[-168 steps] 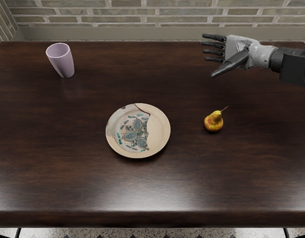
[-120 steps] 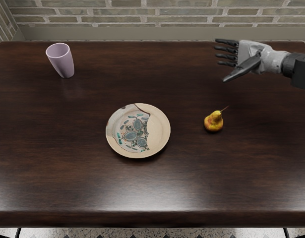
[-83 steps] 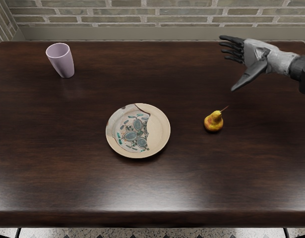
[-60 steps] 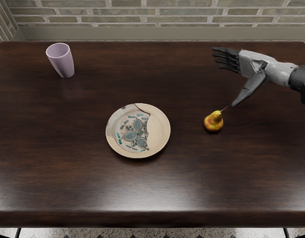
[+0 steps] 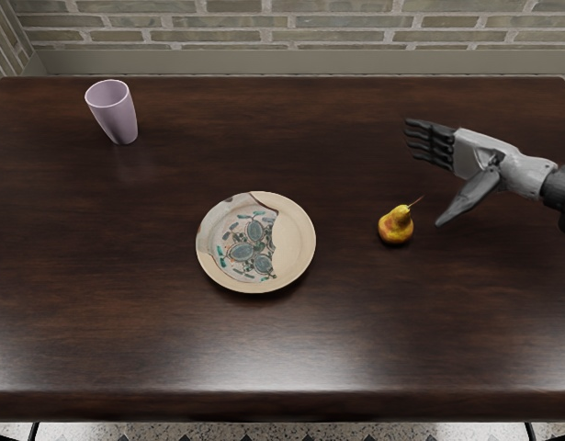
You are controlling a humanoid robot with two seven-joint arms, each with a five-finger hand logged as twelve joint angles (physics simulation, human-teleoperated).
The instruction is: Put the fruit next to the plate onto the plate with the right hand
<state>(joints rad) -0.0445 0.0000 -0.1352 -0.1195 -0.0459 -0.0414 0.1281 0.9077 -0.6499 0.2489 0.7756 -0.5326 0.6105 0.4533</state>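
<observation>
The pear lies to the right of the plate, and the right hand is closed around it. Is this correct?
No. The pear does lie to the right of the plate, but the right hand is open and apart from it, as the head view shows.

One pear [image 5: 395, 226], one plate [image 5: 299, 242], one cup [image 5: 112, 111], one table [image 5: 126, 322], one hand [image 5: 466, 156] of mine in view, my right.

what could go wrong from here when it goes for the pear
The right robot hand is open just beside the pear, thumb near the stem. A sideways nudge could tip the small round fruit or roll it away across the table. The plate looks shallow, so a pear released too high might roll off.
</observation>
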